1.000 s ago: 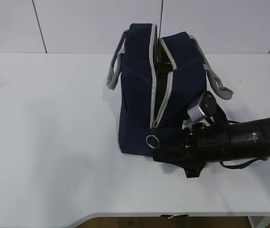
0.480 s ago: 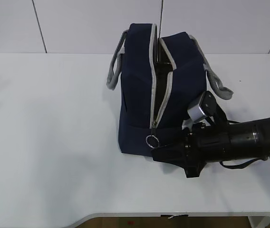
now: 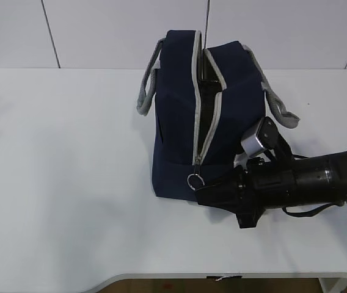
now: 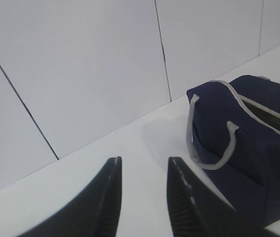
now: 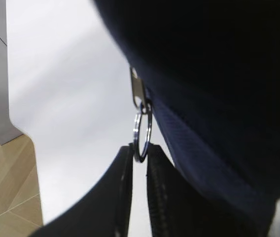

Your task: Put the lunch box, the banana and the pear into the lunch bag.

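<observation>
The navy lunch bag [image 3: 179, 122] stands on the white table, its grey zipper partly undone, leaving a dark slit along the top and front. Its metal ring pull [image 3: 195, 180] hangs low on the front face. My right gripper [image 3: 201, 192] reaches in from the right, just below the ring. In the right wrist view my right gripper [image 5: 140, 148] has its jaws nearly together with the ring pull [image 5: 142, 132] pinched between the tips. My left gripper [image 4: 143, 163] is open and empty, away from the bag [image 4: 243, 128]. The lunch box, banana and pear are out of view.
The bag's grey handles [image 3: 149, 85] hang down on both sides. The white table [image 3: 63, 171] ends in a front edge [image 3: 161, 276] close below my right arm. A white panelled wall stands behind.
My right gripper is closing its jaws on the ring pull. The bag and zipper have not visibly moved.
</observation>
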Robot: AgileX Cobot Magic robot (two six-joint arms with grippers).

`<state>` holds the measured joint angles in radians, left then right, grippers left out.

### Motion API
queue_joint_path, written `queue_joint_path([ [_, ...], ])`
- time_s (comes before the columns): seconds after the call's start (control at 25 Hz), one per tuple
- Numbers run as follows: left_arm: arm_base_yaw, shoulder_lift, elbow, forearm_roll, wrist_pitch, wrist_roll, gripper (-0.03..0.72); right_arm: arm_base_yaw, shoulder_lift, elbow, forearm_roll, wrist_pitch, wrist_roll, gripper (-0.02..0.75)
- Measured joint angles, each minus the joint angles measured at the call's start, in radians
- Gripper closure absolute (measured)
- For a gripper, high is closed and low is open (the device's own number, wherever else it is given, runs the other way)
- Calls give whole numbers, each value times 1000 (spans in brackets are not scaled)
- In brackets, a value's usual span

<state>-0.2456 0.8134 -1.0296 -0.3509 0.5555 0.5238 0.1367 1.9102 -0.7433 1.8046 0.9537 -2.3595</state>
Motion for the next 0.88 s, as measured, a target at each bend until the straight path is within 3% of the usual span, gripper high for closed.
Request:
queue_joint_path([
  [0.32, 0, 0, 0, 0, -10, 0, 451, 0, 0, 0, 0, 23, 9, 731],
  [0.88, 0, 0, 0, 0, -10, 0, 451, 0, -43, 0, -2, 25, 78, 731],
])
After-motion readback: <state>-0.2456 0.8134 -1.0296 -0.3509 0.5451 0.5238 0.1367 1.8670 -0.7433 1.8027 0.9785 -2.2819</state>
